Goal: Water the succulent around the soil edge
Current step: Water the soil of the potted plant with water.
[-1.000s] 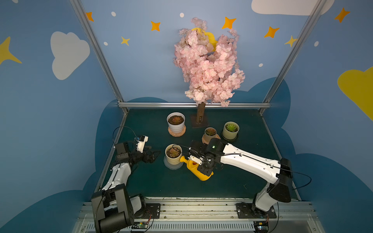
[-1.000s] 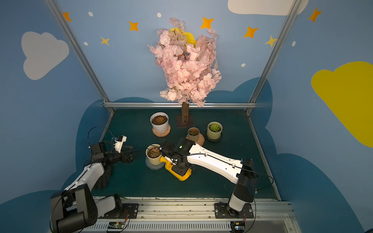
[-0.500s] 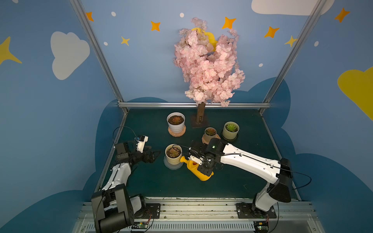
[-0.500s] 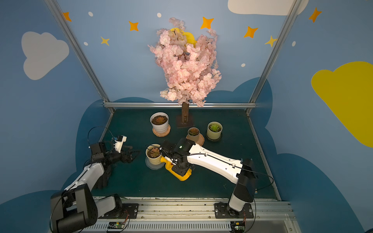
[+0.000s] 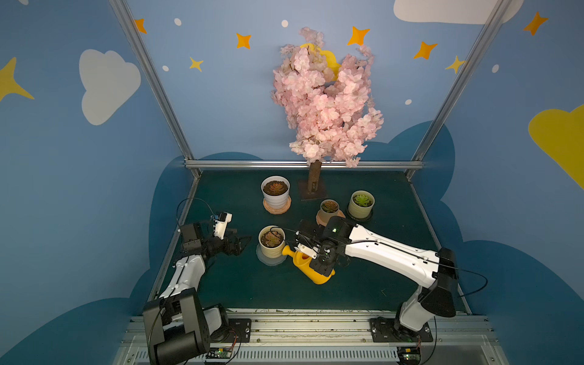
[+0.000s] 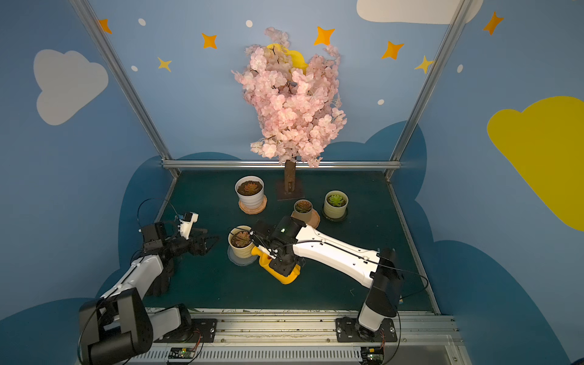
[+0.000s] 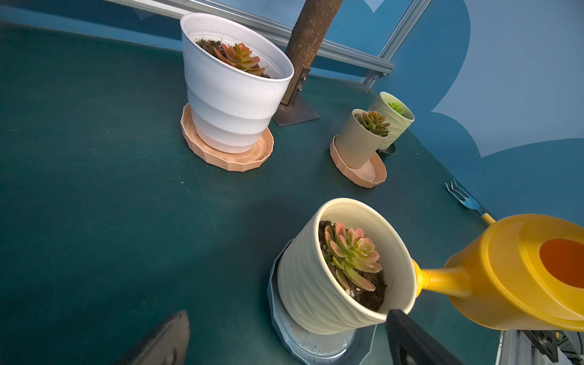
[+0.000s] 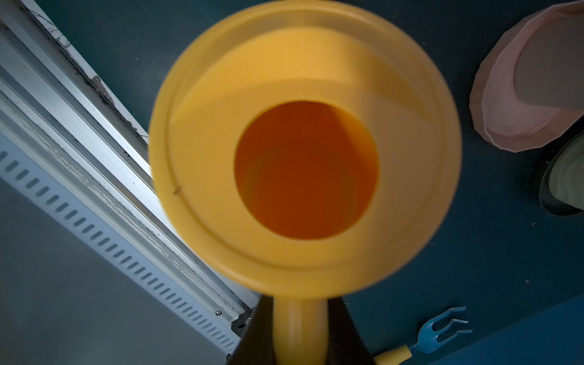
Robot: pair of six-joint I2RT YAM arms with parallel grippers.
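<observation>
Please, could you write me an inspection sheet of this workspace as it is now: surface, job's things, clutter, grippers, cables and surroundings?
Surface: dark green mat, no spill seen.
Job's things: yellow watering can tilted, its spout tip at the rim of the cream pot; succulent inside; no water seen.
Clutter: white pot, tan pot, pale green pot, blue hand rake, pink artificial tree.
Grippers: left gripper open, empty, beside the cream pot; right gripper shut on the can's handle.
Cables: left-arm cable and right-arm cable, black loops, no snag seen.
Surroundings: blue painted walls, aluminium frame.

Watering can (image 5: 311, 272) right of the near pot (image 5: 271, 252), spout (image 5: 288, 251) at its rim
</observation>
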